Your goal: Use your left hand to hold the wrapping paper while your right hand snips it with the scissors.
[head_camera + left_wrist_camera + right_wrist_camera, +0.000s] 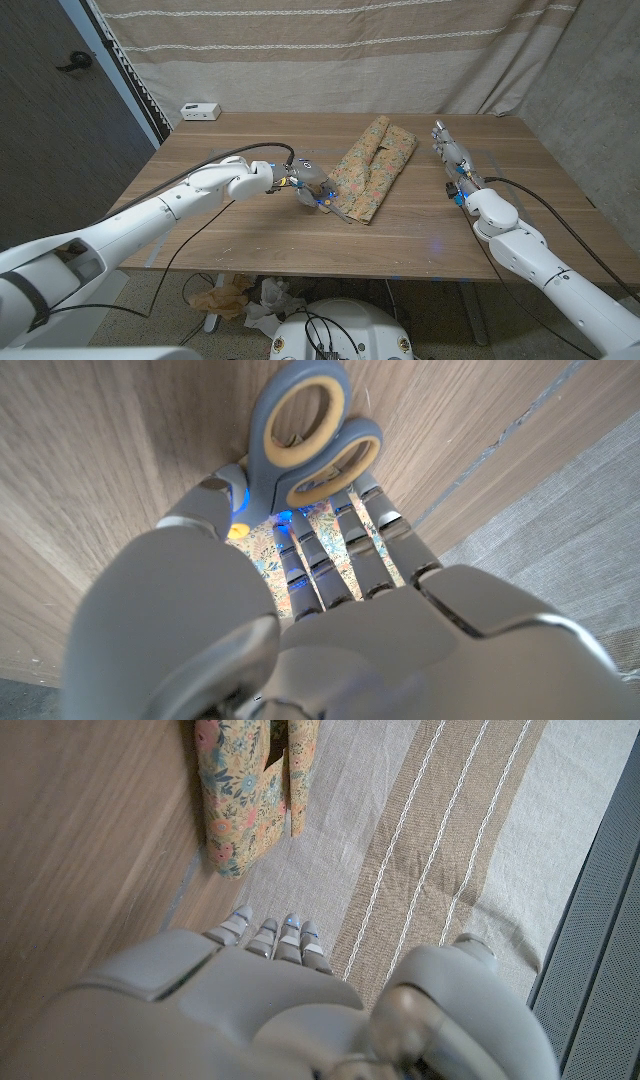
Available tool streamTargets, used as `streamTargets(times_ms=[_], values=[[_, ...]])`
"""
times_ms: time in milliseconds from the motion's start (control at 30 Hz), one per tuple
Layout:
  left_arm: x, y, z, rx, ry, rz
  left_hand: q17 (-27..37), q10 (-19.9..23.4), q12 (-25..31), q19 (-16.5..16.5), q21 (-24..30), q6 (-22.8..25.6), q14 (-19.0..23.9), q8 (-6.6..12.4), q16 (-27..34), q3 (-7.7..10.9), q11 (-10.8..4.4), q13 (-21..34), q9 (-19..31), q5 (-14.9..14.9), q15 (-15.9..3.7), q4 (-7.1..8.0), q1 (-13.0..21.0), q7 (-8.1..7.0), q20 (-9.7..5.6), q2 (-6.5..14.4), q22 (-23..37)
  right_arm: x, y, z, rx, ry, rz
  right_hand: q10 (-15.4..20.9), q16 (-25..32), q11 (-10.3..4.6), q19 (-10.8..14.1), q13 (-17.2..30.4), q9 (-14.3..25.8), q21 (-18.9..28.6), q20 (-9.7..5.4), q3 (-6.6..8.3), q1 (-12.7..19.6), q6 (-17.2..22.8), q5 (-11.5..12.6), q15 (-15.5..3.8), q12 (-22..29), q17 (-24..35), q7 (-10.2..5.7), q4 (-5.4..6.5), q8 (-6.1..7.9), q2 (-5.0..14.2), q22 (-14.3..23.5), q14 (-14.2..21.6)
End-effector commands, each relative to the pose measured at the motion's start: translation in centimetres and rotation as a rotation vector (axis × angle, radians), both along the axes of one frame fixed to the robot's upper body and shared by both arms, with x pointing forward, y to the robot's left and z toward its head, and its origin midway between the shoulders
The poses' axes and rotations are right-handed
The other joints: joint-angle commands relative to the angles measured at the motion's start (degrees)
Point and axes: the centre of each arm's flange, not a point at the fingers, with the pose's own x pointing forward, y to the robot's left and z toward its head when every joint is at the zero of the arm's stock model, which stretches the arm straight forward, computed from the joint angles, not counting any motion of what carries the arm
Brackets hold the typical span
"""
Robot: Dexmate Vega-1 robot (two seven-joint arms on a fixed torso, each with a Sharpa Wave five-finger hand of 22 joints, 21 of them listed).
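The floral wrapping paper [375, 165] lies folded on the wooden table, running from the middle toward the far edge; it also shows in the right wrist view [235, 800]. Grey scissors [336, 211] with yellow-lined handles [305, 440] lie at the paper's near-left corner. My left hand [305, 185] reaches over that corner with its fingers [330, 550] partly bent beside the scissors' handles and the thumb beside them; paper [262, 545] shows between the fingers, and I cannot tell whether they touch anything. My right hand [450, 160] is right of the paper, fingers straight and holding nothing.
A small white box [200, 111] sits at the table's far-left corner. A striped curtain [430, 830] hangs behind the far edge. Bare wood [250, 240] lies between the paper and the near edge.
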Motion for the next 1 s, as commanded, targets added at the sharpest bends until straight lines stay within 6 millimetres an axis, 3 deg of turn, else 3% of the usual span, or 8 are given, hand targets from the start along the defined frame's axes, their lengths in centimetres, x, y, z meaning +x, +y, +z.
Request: streamTargets(times_ms=[33,167,333,433,633,733,900,1000], values=[[0.3,-0.1,0.0,-0.002,0.035,0.008,0.5,-0.5,-0.1,3.1,1.0,-0.1,1.3,0.06,0.0,-0.25,-0.02,0.5,0.0,-0.5,-9.15,-0.24,0.4,0.19,-0.60,0.2,0.2,-0.1,0.0,0.0,-0.004,-0.002,-0.001,-0.5,0.0,0.28,-0.2,0.0,0.2,0.0,0.28,-0.05,0.6,-0.4,0.4,0.27,0.2,0.0,0.17,-0.19,0.27,0.03,0.1,-0.6],[0.3,-0.1,0.0,-0.002,0.041,0.010,0.7,-0.8,0.0,6.4,1.7,-0.2,1.8,-0.07,-0.3,-0.35,-0.02,1.0,0.1,-1.0,-9.22,-0.25,0.7,0.19,-1.99,0.2,0.3,-0.1,0.0,0.0,-0.009,-0.004,-0.001,-0.6,0.0,0.21,-0.2,0.0,0.2,-0.1,0.29,0.00,0.8,-0.4,0.4,0.33,0.1,0.0,0.15,-0.25,0.26,0.11,0.1,-0.6],[0.3,-0.1,0.2,-0.010,0.038,0.014,0.8,-1.7,-0.2,4.6,0.2,-0.6,1.0,-0.50,-1.0,-0.54,-0.01,1.6,-0.1,-1.5,-9.09,-0.24,1.0,0.19,-0.64,0.0,0.1,-0.1,0.0,0.0,-0.005,0.001,-0.003,-0.8,0.0,0.33,-0.2,0.0,0.2,-0.1,0.29,0.05,1.0,-0.5,0.5,0.37,0.1,0.0,0.16,-0.33,0.26,0.19,0.1,-0.7],[0.4,-0.1,0.2,-0.010,0.044,0.017,0.9,-1.9,-0.2,5.0,0.1,-0.8,0.7,-0.71,-1.1,-0.64,0.00,1.8,-0.2,-1.6,-9.10,-0.19,0.9,0.19,-1.10,0.0,0.1,-0.1,0.0,-0.1,-0.006,-0.001,-0.002,-0.9,0.0,0.33,-0.3,0.0,0.2,-0.2,0.40,0.07,1.0,-0.5,0.5,0.39,0.1,0.0,0.15,-0.36,0.27,0.23,0.1,-0.8],[0.7,0.1,0.2,-0.032,0.079,0.015,2.5,-3.0,-0.2,14.3,2.7,-1.5,4.1,-1.77,0.2,-0.93,0.02,3.2,-0.4,-2.8,-9.49,-0.20,1.7,0.18,-7.24,0.6,0.8,-0.1,0.0,-0.1,-0.010,0.001,-0.001,-1.1,0.0,0.43,-0.3,0.0,0.2,-0.3,0.56,0.11,1.2,-0.6,0.6,0.50,0.0,0.0,-0.04,-0.44,0.24,0.31,0.1,-1.0],[0.9,0.3,0.3,-0.049,0.097,0.014,4.1,-2.2,0.5,16.6,3.6,-1.0,8.6,-1.86,1.6,-0.52,0.05,4.2,-0.2,-3.2,-9.61,-0.36,3.3,0.19,-8.24,0.8,0.9,-0.2,0.0,0.0,-0.010,0.000,-0.002,-1.2,0.0,0.41,-0.4,0.0,0.2,-0.4,0.68,0.13,1.3,-0.7,0.7,0.61,0.0,0.0,-0.22,-0.48,0.21,0.34,0.1,-1.0],[1.1,0.7,0.7,-0.097,0.134,0.003,15.6,-1.5,3.1,15.7,8.9,0.4,15.8,-4.35,2.9,-0.75,0.05,11.3,0.5,-4.1,-9.68,-0.30,8.3,0.43,-9.64,0.6,5.9,-0.2,0.0,0.1,-0.013,-0.003,-0.002,-1.3,0.0,0.44,-0.4,0.0,0.2,-0.5,0.82,0.15,1.4,-0.9,0.7,0.73,0.0,0.1,-0.42,-0.53,0.16,0.39,0.1,-1.1],[1.2,0.9,1.0,-0.140,0.168,-0.005,25.8,-1.2,2.4,14.6,15.7,0.7,17.4,-6.80,5.9,-4.86,0.07,15.2,1.8,-4.9,-9.82,-0.05,12.9,0.41,-9.86,1.2,10.3,-0.3,0.0,0.2,-0.012,-0.003,-0.002,-1.4,0.0,0.40,-0.4,0.0,0.2,-0.5,0.78,0.15,1.4,-0.9,0.7,0.68,0.0,0.1,-0.50,-0.54,0.16,0.41,0.1,-1.2]])
